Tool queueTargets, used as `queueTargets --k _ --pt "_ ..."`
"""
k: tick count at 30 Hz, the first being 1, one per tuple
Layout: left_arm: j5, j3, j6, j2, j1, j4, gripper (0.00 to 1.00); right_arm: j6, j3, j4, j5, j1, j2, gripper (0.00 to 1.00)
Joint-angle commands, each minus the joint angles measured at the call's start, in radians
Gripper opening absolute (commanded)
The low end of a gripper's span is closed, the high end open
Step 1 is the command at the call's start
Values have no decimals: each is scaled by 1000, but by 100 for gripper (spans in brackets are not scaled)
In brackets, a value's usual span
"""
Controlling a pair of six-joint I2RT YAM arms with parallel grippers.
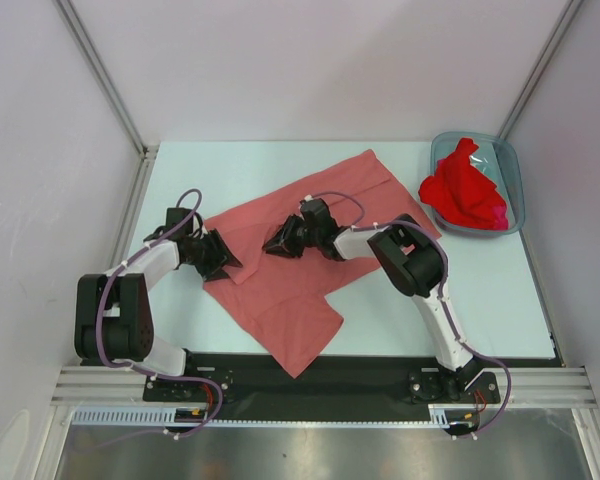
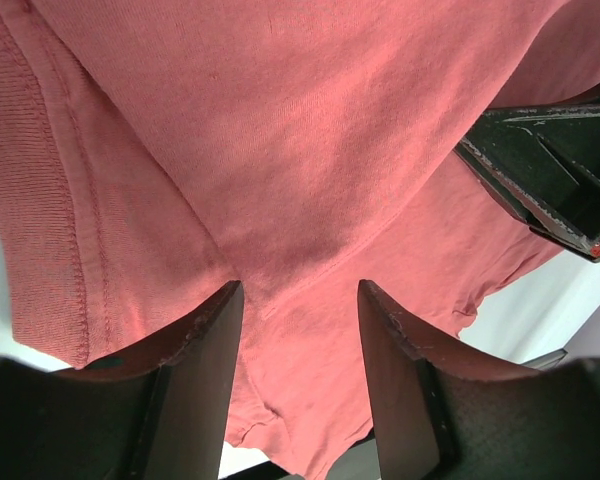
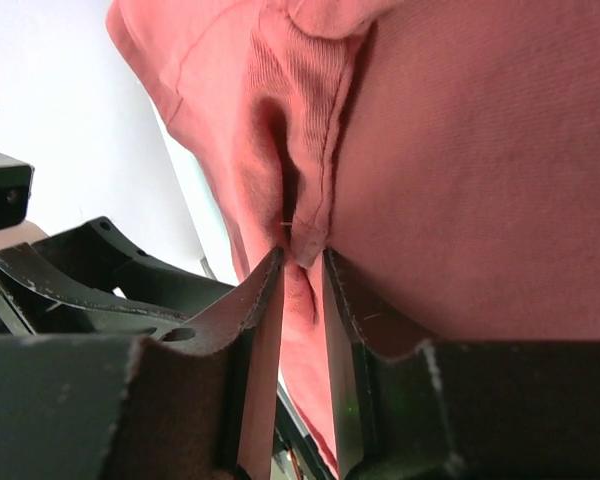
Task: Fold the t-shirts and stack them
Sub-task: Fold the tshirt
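A salmon-pink t-shirt (image 1: 290, 295) lies partly spread and rumpled on the pale table. My left gripper (image 1: 220, 258) is at its left edge. In the left wrist view this gripper (image 2: 300, 300) is open, its jaws wide apart with pink cloth (image 2: 280, 150) lying between and beyond them. My right gripper (image 1: 278, 243) is over the shirt's middle. In the right wrist view it (image 3: 302, 262) is closing on a raised fold near a ribbed hem of the pink t-shirt (image 3: 480, 170). A brighter red t-shirt (image 1: 465, 190) is bunched in the bin.
The translucent blue-grey bin (image 1: 517, 180) stands at the back right corner. The two grippers are close together, and each shows in the other's wrist view. A black strip and metal rail (image 1: 310, 385) run along the near edge. White walls enclose the table.
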Motion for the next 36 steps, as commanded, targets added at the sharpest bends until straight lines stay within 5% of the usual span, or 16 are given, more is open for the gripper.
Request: queueTargets --k 1,10,12,14,22,36 --pt "17 15 10 0 1 6 55 31 30 33 16 -2 33 25" --pt "6 21 22 1 1 -4 55 45 47 19 19 -8 36 14" --pt "6 29 21 7 1 -5 56 42 48 0 10 -10 21 2" --pt "5 37 26 10 1 -8 56 21 53 -28 8 -14 5 0" --pt "14 47 33 21 21 -1 56 -79 77 -139 -13 -34 -23 22" --pt "14 55 52 24 42 -13 57 -22 126 -106 -59 -27 48 25"
